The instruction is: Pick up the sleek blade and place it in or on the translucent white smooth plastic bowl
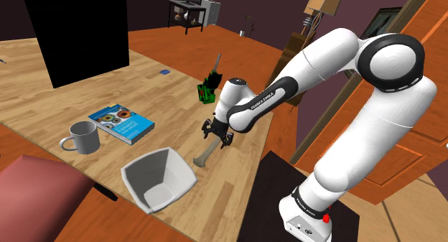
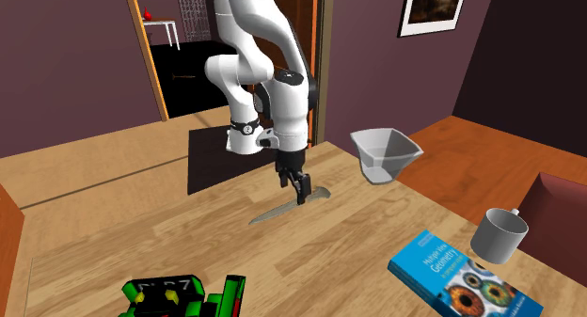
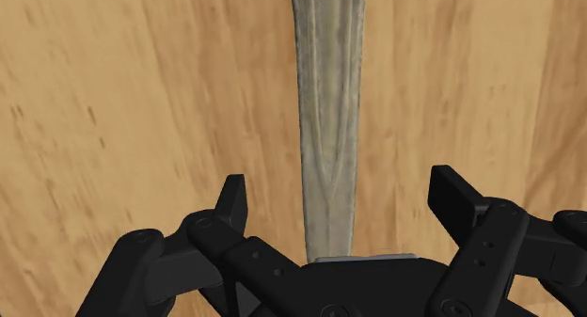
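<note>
Blade [image 3: 329, 99] flat on bench [image 3: 141, 99], right under end effector [image 3: 341, 188]. Long axis runs straight out btw fingers [image 3: 233, 198], crosswise to closing dir. Fingers wide, not touching it. Bowl [image 1: 133, 169] near, toward shoulder view's lower left.

Gripper [image 2: 293, 189] low over the grey blade [image 2: 276, 211] on the wooden table [image 2: 113, 230], possibly in contact; pale bowl [image 2: 384, 155] nearby.

Blade [image 1: 204, 159] on table [image 1: 50, 97], beside bowl [image 1: 178, 170]

On the wooden table [image 1: 43, 108] lie blade [image 1: 204, 159], bowl [image 1: 176, 169], mug [image 1: 82, 138] and book [image 1: 122, 124].
</note>
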Available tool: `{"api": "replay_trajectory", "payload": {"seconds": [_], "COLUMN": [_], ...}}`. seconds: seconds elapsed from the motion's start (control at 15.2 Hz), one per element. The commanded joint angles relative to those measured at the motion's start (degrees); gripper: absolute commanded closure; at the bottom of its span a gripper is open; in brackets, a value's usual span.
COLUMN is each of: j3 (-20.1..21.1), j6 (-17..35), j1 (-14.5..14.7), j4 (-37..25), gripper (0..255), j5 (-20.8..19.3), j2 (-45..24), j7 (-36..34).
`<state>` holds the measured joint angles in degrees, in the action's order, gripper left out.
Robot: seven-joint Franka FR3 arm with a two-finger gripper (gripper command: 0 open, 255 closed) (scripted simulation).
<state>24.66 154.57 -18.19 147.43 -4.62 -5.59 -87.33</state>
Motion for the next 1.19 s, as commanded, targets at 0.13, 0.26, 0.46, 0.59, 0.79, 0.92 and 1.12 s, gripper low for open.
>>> {"api": "replay_trajectory", "payload": {"seconds": [0.13,0.26,0.46,0.59,0.79,0.92,1.12], "j3": [-1.5,-2.8,-2.9,-2.9,-2.9,-2.9,-2.9], "j6": [3.1,5.0,5.0,5.0,5.0,5.0,5.0], "j1": [0.6,1.4,1.5,1.5,1.4,1.4,1.4], "j4": [-0.3,-0.7,-0.7,-0.7,-0.7,-0.7,-0.6], "gripper": [0,0,0,0,0,255,255], "j5": [-3.9,-6.6,-6.6,-6.6,-6.6,-6.6,-6.6], "j2": [-3.7,-6.2,-6.2,-6.2,-6.2,-6.2,-6.2], "j7": [-3.1,-5.0,-5.0,-5.0,-5.0,-5.0,-5.0]}}
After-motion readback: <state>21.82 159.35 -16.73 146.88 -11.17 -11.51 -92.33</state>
